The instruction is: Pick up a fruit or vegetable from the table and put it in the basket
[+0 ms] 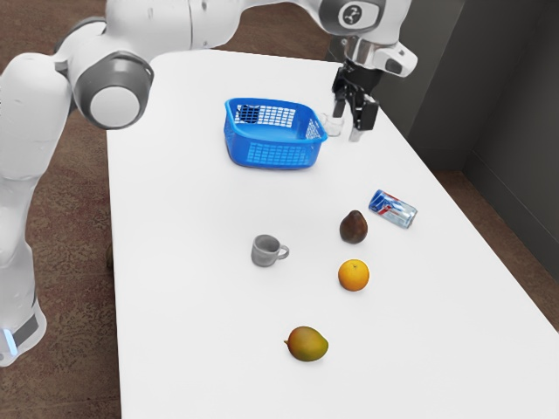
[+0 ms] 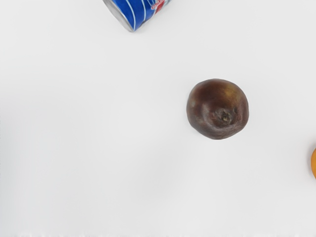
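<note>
- And the jaws stand well apart, nothing between them!
- Dark fruit [image 2: 217, 109] lies below them, between can [image 1: 392, 209] and orange [image 1: 354, 275]: looks like a downward reach next!

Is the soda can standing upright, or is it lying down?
Lying on its side: the soda can has its long wall along the table, one end facing sideways.
</note>
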Controlling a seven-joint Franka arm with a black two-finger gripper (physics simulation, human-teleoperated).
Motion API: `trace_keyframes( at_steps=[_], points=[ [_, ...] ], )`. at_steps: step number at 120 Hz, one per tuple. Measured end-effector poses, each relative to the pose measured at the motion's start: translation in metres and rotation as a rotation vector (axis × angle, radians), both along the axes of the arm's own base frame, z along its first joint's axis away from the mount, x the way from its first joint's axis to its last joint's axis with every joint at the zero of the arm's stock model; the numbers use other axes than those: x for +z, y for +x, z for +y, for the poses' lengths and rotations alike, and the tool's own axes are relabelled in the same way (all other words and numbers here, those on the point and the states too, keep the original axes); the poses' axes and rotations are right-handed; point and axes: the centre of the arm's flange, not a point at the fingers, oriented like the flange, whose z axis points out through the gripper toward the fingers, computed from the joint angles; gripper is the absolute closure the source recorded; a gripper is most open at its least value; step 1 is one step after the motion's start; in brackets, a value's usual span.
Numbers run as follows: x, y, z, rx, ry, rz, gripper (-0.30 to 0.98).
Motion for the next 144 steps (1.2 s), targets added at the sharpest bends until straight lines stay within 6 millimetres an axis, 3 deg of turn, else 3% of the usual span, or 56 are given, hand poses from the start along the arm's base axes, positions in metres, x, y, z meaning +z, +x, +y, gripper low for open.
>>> trace_keyframes(
  at_steps=[34,52,67,81,84,99,111,124,144],
  points=[
    [-0.005,-0.002,-0.002,-0.051,-0.023,0.042,0.0],
    [-0.014,0.004,-0.105,-0.252,-0.08,0.033,0.0],
    [-0.017,-0.004,-0.186,-0.387,-0.059,0.022,0.0],
    [-0.021,-0.011,-0.222,-0.448,-0.053,0.022,0.0],
    [-0.03,-0.011,-0.228,-0.458,-0.052,0.037,0.0],
    [-0.102,-0.007,-0.234,-0.462,-0.04,0.138,0.0],
    [-0.136,-0.012,-0.232,-0.459,-0.037,0.178,0.0],
    [-0.148,-0.013,-0.23,-0.456,-0.038,0.174,0.0],
    [-0.149,-0.017,-0.228,-0.454,-0.036,0.155,0.0]
  ],
)
